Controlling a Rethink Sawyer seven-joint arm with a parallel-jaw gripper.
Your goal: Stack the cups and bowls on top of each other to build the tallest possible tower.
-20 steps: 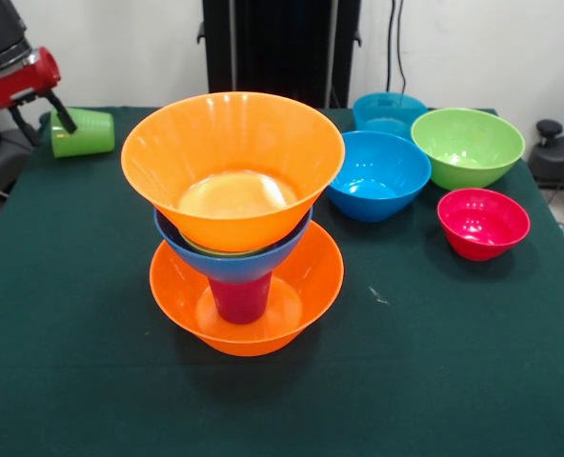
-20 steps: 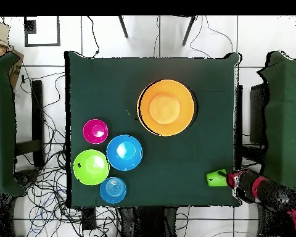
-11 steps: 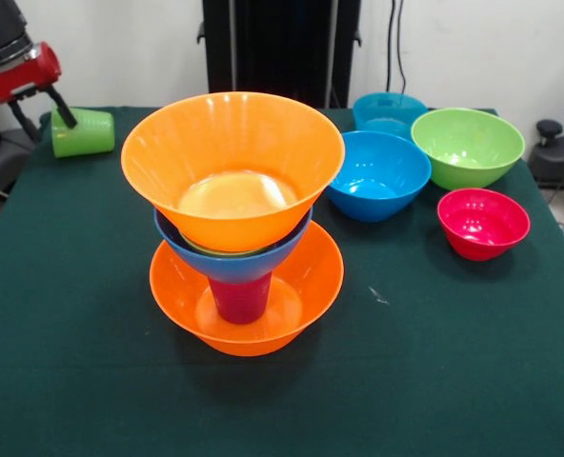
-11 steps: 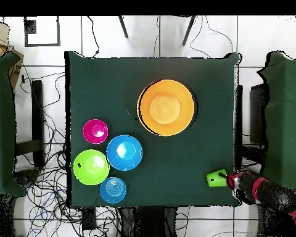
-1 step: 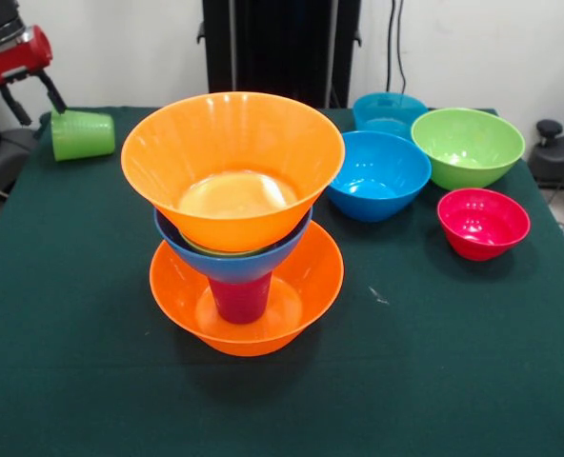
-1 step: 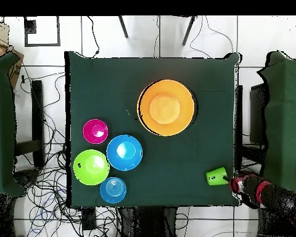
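Note:
The tower (image 5: 232,219) stands mid-table: a wide orange bowl (image 5: 292,295) at the base, the purple-magenta cup (image 5: 241,297) upright in it, then a blue bowl (image 5: 230,264) and a large orange bowl (image 5: 232,162) on top. From overhead only the top orange bowl (image 6: 166,107) shows. The light green cup (image 5: 82,133) lies on its side at the table's corner (image 6: 216,176). My gripper (image 5: 32,101) hangs open just above and beside that cup (image 6: 234,181), holding nothing.
Loose bowls sit in a group: blue (image 5: 377,174), teal-blue (image 5: 389,112), lime green (image 5: 468,145) and red-pink (image 5: 483,222). Overhead they show as blue (image 6: 124,152), teal-blue (image 6: 113,190), lime green (image 6: 90,166) and red-pink (image 6: 95,131). Cables lie on the floor around the table.
My gripper has risen and drawn back a little from the green cup's rim. The cup stays on its side in about the same place. The tower has not moved.

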